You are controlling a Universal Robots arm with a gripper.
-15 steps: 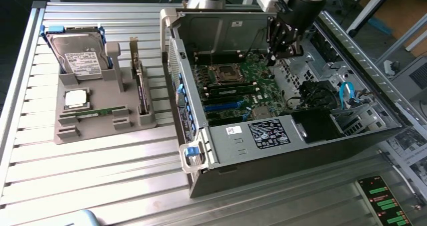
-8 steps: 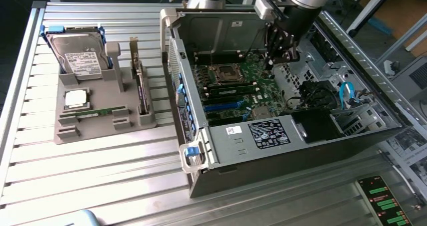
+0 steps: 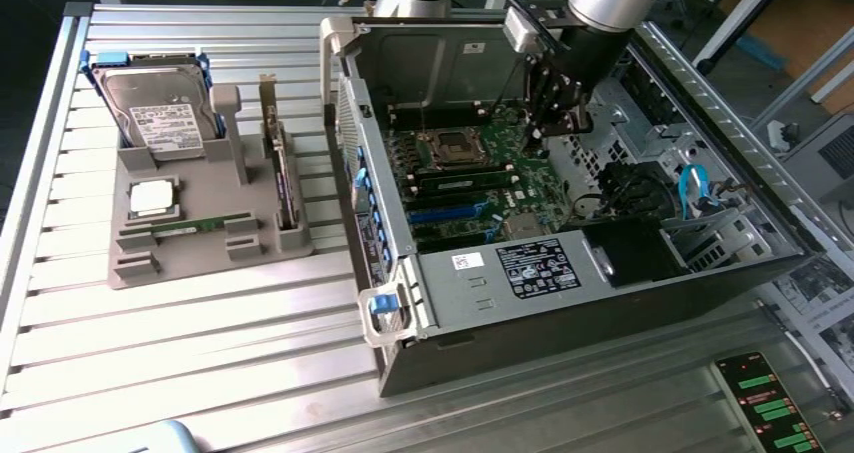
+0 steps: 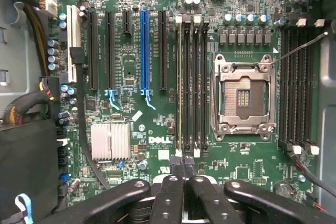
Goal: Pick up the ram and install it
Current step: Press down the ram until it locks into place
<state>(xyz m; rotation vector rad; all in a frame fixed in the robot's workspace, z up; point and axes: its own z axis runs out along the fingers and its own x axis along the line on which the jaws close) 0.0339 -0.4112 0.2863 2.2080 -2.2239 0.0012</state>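
Observation:
A long thin green ram stick (image 3: 187, 224) lies flat in the grey holder (image 3: 200, 260) on the table, at the exterior view's left. Another green stick (image 3: 463, 182) stands in a memory slot (image 4: 180, 82) on the motherboard (image 4: 131, 66), beside the open processor socket (image 4: 242, 95). My gripper (image 3: 562, 121) hangs above the motherboard inside the open computer case (image 3: 561, 313), far from the holder. In the wrist view its black fingers (image 4: 172, 187) meet at the tips, so the gripper (image 4: 184, 165) is shut with nothing visible between them, in line with the end of the memory slots.
The holder also carries a hard drive (image 3: 158, 113), a square silver processor chip (image 3: 151, 198) and an upright expansion card (image 3: 280, 173). Case walls, a black power supply box (image 3: 638, 251) and a blue cable (image 3: 691, 188) surround the motherboard. A slatted metal table (image 3: 200, 353) lies underneath.

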